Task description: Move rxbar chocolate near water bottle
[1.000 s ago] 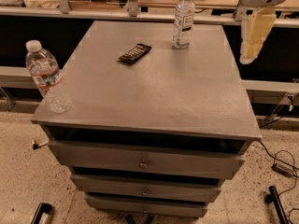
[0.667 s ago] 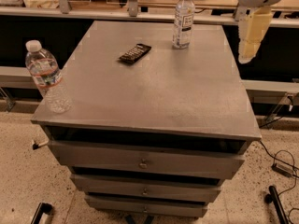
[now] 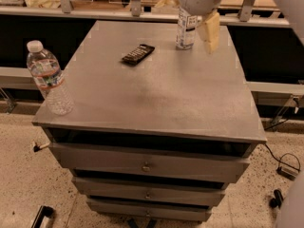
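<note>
Two bottles stood on the desk: the water bottle at its front left corner and a slimmer bottle at the back, well apart. The rxbar chocolate lay flat on the back half, skewed, to the left of the slimmer bottle. Light, thin and probably slick, it seemed best pinched across its narrow width at mid-length. The gripper hovered in front of the slimmer bottle, its pale fingers spread wide, holding nothing. That bottle looked easy to topple.
</note>
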Robot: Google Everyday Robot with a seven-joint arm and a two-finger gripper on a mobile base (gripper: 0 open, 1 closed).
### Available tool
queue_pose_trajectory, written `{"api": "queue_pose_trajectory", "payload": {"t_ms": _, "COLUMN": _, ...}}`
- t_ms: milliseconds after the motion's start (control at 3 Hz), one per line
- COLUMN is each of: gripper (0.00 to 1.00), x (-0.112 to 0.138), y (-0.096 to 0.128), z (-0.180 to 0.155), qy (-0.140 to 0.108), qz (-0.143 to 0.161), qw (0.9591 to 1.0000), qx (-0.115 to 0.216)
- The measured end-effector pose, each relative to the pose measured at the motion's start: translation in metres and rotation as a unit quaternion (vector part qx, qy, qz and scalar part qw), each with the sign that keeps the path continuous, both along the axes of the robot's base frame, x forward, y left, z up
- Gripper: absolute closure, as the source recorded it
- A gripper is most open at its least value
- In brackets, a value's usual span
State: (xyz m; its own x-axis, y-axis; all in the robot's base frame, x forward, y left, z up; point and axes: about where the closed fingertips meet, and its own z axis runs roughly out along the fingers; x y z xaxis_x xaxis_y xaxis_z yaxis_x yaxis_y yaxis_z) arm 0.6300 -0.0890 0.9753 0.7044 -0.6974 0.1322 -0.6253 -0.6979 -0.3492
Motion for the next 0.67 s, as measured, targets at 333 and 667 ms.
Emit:
{"api": "queue_pose_trajectory", "payload": {"t_ms": 333, "gripper": 0.00, "x": 0.023, "y": 0.036, "z": -0.019, "qy": -0.023, "qz": 0.070, "qw": 0.9962, "qx": -0.046}}
{"api": "queue_pose_trajectory", "payload": {"t_ms": 667, "gripper": 0.00, "x": 0.037, "y": 0.062, "z": -0.029, "qy": -0.036, "qz": 0.100, "qw": 0.9919, "qx": -0.069}}
